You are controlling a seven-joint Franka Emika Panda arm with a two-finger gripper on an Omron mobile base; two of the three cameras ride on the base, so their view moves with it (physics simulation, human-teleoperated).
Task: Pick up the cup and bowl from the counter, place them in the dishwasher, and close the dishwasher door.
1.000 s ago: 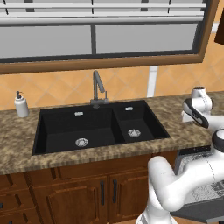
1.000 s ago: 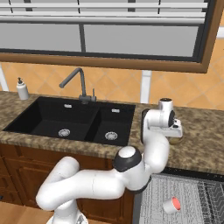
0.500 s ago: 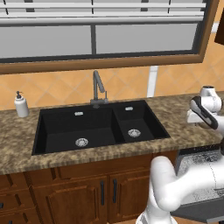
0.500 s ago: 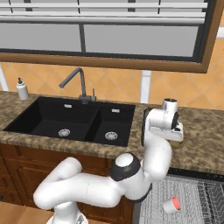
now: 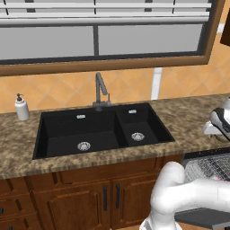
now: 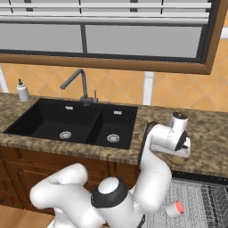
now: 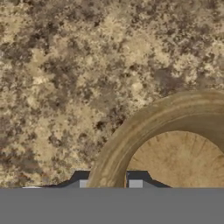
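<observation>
Speckled granite bench [image 6: 209, 129] under a wide window, black double sink [image 6: 71, 122] well off to one side of the end effector [image 7: 107, 183], soap pump bottle [image 6: 22, 90] farther off again beyond the sink.

End effector down over the far stretch of bench, at the bowl. Fingers [image 7: 83, 181] straddling the near rim of the bowl [image 7: 175, 148], one tip outside the wall, the other inside. Clamped on the rim, as far as can be judged, though tips mostly cut off at the view's bottom edge. From the right base view, bowl largely hidden under the hand, only a tan edge showing.

Bowl: shallow, tan-brown, rigid, probably light. Nothing inside. Thin upright rim the sensible hold, pinched between inner and outer wall, as currently held. Smooth glaze likely slippery; off-centre rim hold likely to let it swing or tilt once lifted, so firm hold advised.

Cup [image 6: 173, 208]: whitish with red mouth, lying on its side in the wire rack [image 6: 196, 200] below the end effector. Rack otherwise holding nothing visible. Dishwasher door [image 5: 202, 218] down and open, only partly in view.
</observation>
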